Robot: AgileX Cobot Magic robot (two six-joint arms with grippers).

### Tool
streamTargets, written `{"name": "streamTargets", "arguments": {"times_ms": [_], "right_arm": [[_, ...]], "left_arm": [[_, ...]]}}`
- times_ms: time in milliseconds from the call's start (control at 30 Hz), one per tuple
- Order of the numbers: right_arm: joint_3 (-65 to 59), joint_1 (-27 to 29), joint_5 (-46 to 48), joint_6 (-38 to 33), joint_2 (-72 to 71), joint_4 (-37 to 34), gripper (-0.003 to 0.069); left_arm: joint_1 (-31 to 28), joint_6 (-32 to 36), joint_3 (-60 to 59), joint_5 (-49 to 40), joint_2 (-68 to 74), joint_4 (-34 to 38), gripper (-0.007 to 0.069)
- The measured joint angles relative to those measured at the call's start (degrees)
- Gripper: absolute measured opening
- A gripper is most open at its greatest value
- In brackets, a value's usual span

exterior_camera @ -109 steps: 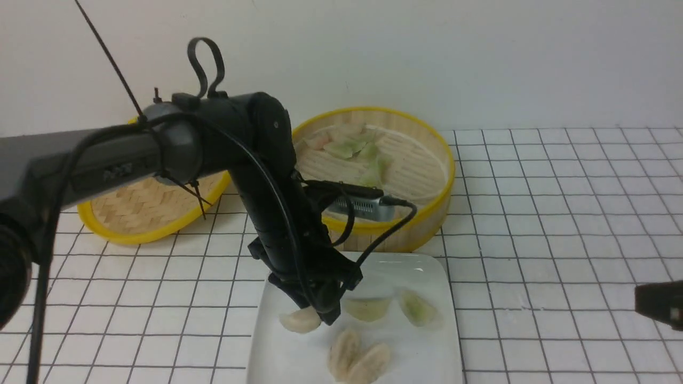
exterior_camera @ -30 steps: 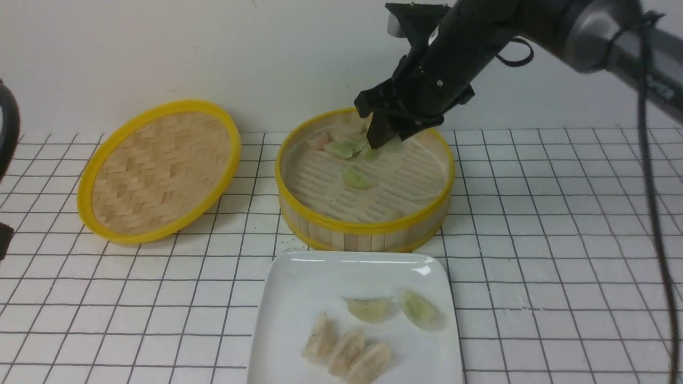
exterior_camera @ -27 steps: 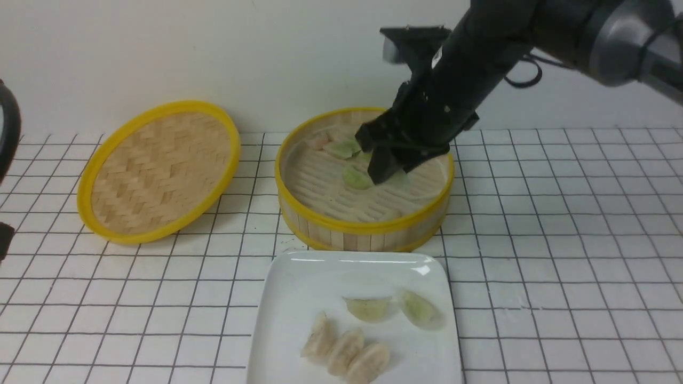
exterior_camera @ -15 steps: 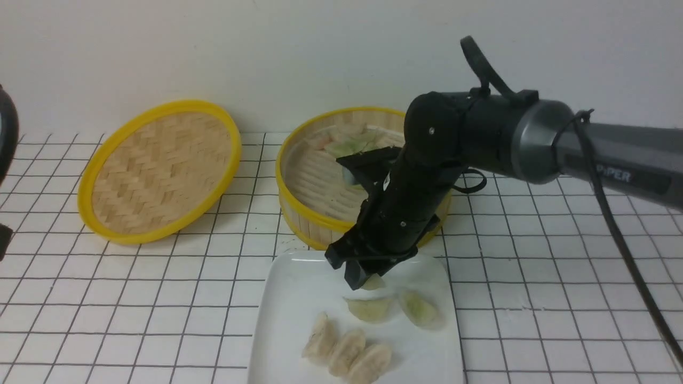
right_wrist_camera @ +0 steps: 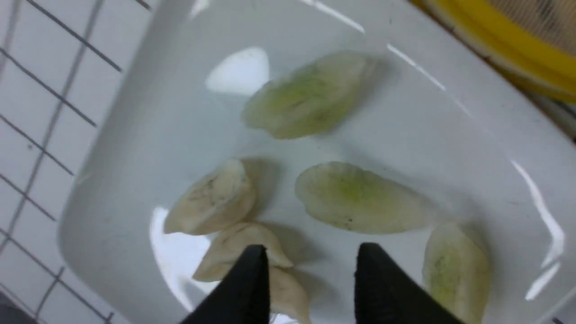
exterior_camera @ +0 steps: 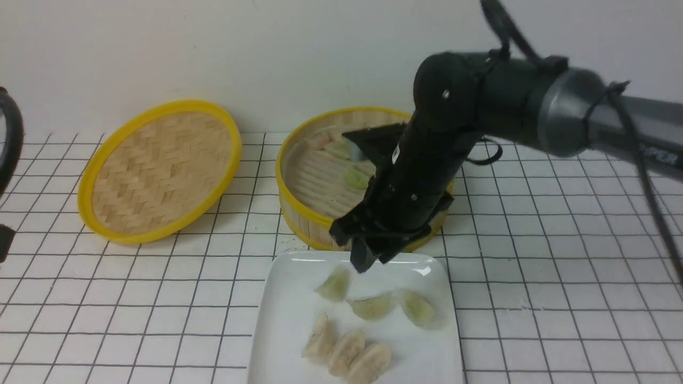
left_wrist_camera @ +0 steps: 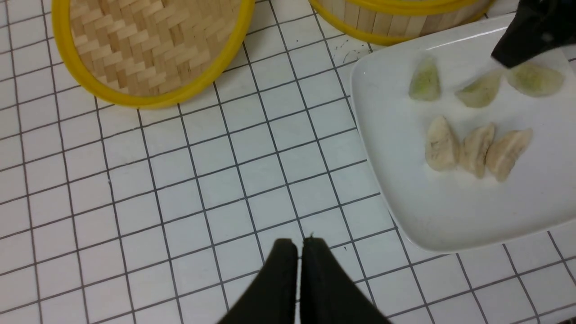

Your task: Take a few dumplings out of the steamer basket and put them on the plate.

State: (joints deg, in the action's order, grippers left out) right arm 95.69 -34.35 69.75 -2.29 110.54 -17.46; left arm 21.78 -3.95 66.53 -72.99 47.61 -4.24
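Bench (exterior_camera: pixel 533 277): white grid tile, carries everything. Right arm (exterior_camera: pixel 480 101) reaches in from the right, crossing over the steamer basket (exterior_camera: pixel 312 226). Woven lid (exterior_camera: pixel 160 170) lies apart on the left. Plate (exterior_camera: pixel 283 330) sits just in front of the basket. Right claw (exterior_camera: pixel 368 258) hangs over the plate's far edge, fingers moderately parted, nothing between them; the right wrist view confirms. Left claw (left_wrist_camera: pixel 295 245) is pressed closed and empty, over bench beside the plate.

Change: half a second ago the right claw held a green dumpling just above the plate, and five lay there. Now six. The newly dropped green dumpling (exterior_camera: pixel 335 284) sits at the left end of the green row, free of the claw. Three green at the back, three beige (exterior_camera: pixel 346 357) in front. One more transfer done; "a few" looks met. Some dumplings (exterior_camera: pixel 356 177) are left in the basket, partly hidden by the arm.

Writing: pale lettering (exterior_camera: pixel 661 157) on the right arm, blurred and cut by the frame edge, unreadable. None elsewhere.
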Motion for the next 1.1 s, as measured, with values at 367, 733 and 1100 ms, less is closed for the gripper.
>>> {"name": "streamTargets", "arguments": {"times_ms": [367,733,1100], "right_arm": [[-0.23,0.0,2.01,3.75,-34.97,7.85,-0.0013],[-31.82,0.0,-16.06,11.8,-78.32,19.81,-0.0015],[-63.7,0.0,-34.56,34.41,-111.63,38.19,-0.0015]], "left_arm": [[0.0,0.0,0.0,3.22,0.0,3.88,-0.0006],[0.0,1.08,0.0,18.31,0.56,10.21,-0.0006],[-0.11,3.36,-0.29,21.6,5.53,11.62,-0.0006]]}}
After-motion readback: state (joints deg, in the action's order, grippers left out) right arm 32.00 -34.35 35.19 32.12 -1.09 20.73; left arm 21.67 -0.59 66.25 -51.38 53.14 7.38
